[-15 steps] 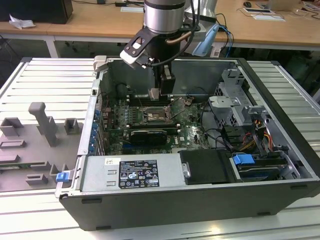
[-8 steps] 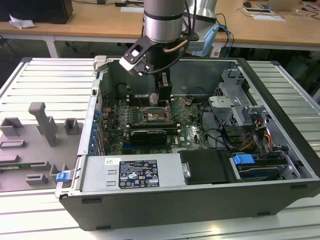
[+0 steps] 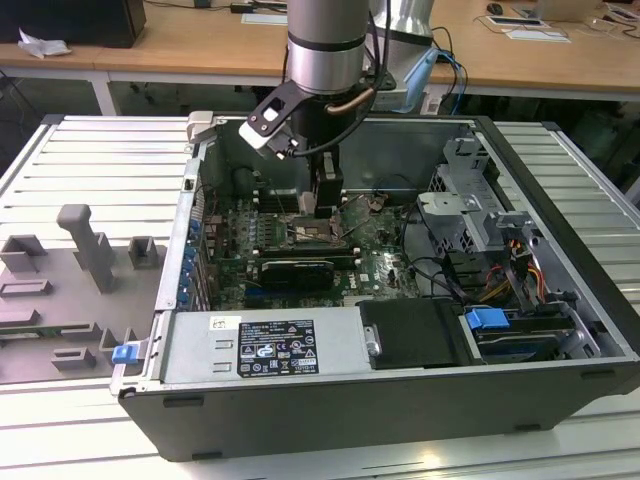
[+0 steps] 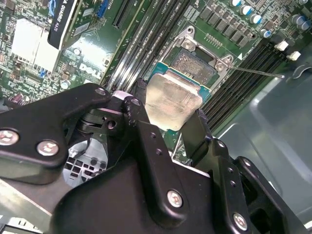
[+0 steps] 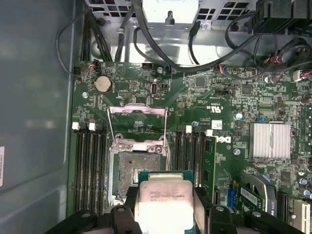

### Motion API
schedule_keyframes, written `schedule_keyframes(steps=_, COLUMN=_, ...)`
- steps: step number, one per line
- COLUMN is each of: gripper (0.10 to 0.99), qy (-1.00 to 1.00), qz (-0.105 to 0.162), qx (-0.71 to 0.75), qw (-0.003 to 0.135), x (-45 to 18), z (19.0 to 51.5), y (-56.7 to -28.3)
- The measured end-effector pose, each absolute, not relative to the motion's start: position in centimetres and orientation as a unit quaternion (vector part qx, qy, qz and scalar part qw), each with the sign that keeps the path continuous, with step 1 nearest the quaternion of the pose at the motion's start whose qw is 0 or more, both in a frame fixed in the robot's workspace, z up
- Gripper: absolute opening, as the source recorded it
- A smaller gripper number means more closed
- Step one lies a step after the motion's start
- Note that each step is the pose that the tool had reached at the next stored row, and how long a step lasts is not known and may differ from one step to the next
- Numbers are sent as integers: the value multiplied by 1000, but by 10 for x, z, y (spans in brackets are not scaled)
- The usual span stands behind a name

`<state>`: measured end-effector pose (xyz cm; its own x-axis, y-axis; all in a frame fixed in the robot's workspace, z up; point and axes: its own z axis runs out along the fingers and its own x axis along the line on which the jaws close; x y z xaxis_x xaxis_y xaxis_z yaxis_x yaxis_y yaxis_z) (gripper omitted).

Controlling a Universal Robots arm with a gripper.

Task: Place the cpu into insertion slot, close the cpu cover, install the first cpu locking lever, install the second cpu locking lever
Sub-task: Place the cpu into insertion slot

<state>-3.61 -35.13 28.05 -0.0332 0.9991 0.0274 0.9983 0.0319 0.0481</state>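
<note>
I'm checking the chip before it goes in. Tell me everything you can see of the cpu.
The cpu is a flat square chip with a pale, mottled silvery-beige metal face over a green board edge. The gripper grips it by two opposite sides between its black fingers. It is held metal face up over the open insertion slot, not yet seated in it.

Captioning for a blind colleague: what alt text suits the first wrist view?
The end effector holds the cpu close to the empty insertion slot on a green motherboard. The cpu cover stands open, memory slots on either side.
</note>
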Motion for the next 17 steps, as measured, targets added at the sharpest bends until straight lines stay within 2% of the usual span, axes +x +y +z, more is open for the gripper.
schedule_keyframes(steps=17, gripper=533, qy=718, qz=27, qx=695, qw=7, x=-36, z=266, y=-350)
